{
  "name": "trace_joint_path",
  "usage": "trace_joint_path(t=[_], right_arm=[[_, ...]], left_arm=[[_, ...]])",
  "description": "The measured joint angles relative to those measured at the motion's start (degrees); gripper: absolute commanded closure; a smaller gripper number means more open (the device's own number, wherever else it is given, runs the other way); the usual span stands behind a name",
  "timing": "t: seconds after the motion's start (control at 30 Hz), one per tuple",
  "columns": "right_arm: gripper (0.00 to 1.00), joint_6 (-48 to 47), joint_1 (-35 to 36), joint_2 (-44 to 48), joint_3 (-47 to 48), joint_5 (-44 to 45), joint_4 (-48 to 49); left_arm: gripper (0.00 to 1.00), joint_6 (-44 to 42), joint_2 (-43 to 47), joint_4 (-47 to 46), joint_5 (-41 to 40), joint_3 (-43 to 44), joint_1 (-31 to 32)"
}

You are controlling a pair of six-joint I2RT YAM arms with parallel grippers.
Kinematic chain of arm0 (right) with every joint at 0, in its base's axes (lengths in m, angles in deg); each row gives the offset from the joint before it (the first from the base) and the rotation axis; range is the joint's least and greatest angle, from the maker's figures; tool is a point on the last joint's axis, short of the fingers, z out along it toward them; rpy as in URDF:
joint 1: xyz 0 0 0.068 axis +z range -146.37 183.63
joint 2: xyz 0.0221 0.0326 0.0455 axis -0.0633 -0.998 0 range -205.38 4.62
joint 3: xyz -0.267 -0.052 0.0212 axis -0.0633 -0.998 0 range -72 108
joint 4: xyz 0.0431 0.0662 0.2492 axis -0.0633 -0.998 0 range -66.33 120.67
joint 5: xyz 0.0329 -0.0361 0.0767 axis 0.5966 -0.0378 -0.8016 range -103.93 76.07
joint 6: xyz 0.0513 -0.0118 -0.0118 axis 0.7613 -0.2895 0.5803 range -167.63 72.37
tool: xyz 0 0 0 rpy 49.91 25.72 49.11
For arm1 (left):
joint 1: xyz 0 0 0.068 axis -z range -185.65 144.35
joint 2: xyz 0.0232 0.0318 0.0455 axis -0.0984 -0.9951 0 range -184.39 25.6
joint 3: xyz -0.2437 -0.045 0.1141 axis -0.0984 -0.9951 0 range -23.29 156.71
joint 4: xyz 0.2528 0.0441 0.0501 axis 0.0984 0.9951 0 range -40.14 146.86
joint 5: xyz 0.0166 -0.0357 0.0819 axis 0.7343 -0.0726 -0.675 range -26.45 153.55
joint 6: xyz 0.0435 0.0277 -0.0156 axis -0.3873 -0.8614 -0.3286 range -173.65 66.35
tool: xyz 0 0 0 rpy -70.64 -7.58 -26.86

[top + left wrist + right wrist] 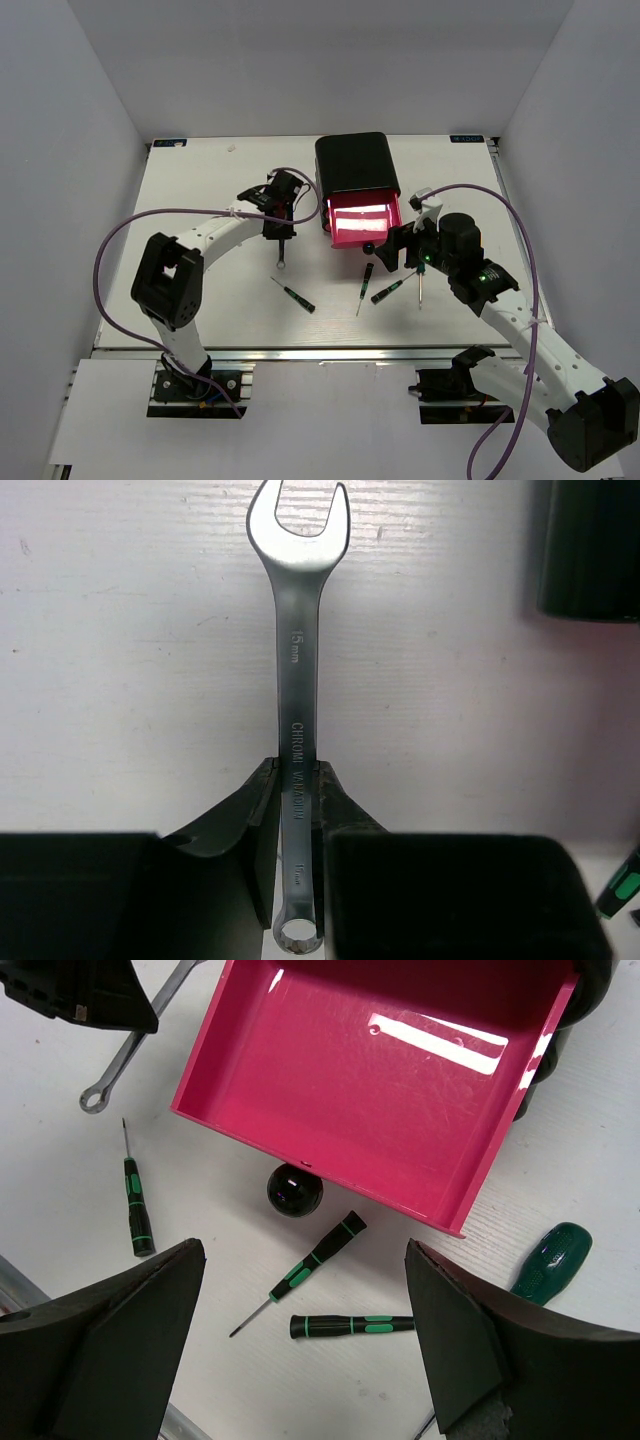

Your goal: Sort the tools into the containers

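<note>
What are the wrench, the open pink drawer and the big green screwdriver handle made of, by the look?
The wrench: steel, satin silver finish; shank stamped chrome vanadium. The pink drawer: probably moulded plastic, glossy; sharp light glare on its floor. The green screwdriver handle: likely hard plastic, smooth with a slight sheen, fluted; can't confirm.

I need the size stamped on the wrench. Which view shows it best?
The left wrist view: the wrench fills the frame, lettering facing the camera, clamped in the left gripper. Top external shows only a small sliver; right wrist shows just its ring end and some shank.
</note>
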Motion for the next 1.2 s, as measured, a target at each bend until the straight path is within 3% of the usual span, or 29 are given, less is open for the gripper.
trace_joint_path(t=[0.67, 0.97, 1.2], right_arm=[[0.14, 0.0, 0.0, 0.8, 0.0, 0.0, 0.0], [0.13, -0.1, -0.1, 3.7, 0.0, 4.2, 0.0], [0.16, 0.0, -1.3, 6.8, 0.0, 10.3, 0.0]], left_arm=[[1.0, -3.8, 9.9, 7.4, 13.0, 16.3, 1.8], [1.0, -5.9, 3.4, 8.6, 19.5, 26.5, 7.9], [1.0, -7.8, -3.5, 8.8, 25.2, 29.3, 10.8]])
